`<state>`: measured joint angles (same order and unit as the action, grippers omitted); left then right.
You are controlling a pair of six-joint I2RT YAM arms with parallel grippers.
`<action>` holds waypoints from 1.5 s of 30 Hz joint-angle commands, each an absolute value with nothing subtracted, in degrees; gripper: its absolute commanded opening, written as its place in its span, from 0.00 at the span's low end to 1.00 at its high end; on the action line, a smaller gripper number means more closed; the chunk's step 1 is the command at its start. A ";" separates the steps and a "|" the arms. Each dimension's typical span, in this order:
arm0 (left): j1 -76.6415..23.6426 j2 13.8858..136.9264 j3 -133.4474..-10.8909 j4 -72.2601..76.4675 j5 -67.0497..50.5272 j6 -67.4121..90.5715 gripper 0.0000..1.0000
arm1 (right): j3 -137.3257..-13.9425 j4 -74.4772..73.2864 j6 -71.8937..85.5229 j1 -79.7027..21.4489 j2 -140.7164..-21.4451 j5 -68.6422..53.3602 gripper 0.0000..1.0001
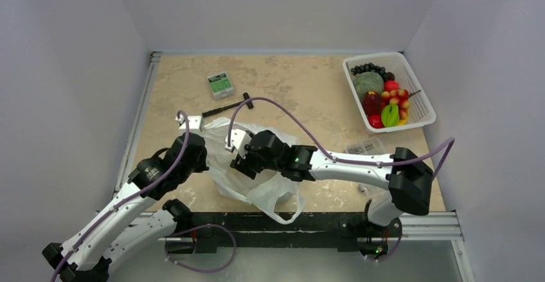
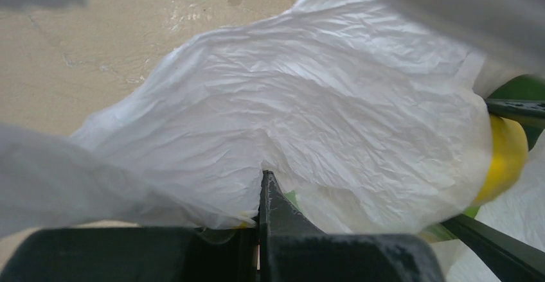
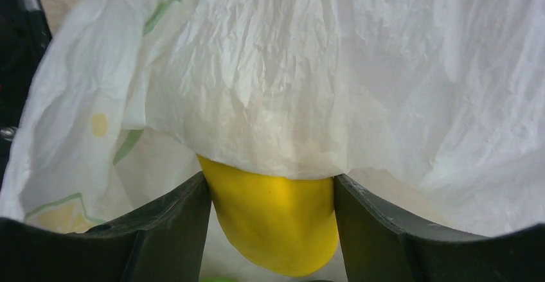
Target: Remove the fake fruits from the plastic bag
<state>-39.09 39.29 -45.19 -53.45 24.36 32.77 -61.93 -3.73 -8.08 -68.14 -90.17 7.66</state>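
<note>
Seen: left gripper (image 2: 262, 195) pinches bag (image 2: 334, 102) film; right gripper (image 3: 271, 218) clamps yellow fruit (image 3: 276, 246), film draped over it. Risk: film snags on withdrawal, fruit slips the 2 jaws.

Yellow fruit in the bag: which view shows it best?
Right wrist: the yellow fruit sits large in the right gripper, its top under the bag. Left wrist catches only a yellow sliver at its right edge. The top view hides it.
</note>
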 commanded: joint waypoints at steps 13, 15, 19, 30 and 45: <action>-39.31 30.11 -46.85 -55.98 34.33 36.67 0.00 | -62.55 -10.13 -8.01 -68.20 -88.33 12.27 0.00; -39.29 29.60 -46.91 -56.30 34.88 37.10 0.00 | -62.36 -9.33 -7.86 -68.20 -87.47 11.76 0.00; -39.41 29.43 -46.86 -56.65 35.27 37.62 0.00 | -65.22 -10.61 -6.40 -68.25 -85.33 10.17 0.00; -39.71 31.65 -46.96 -56.52 34.38 37.58 0.00 | -65.22 7.35 3.57 -68.05 -74.38 1.83 0.00; -40.61 32.06 -47.00 -56.68 34.81 37.63 0.00 | -56.13 8.40 20.97 -44.43 -63.64 27.26 0.00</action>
<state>-40.27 31.62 -45.23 -57.12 33.58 36.93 -56.93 8.21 11.35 -52.42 -66.39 17.47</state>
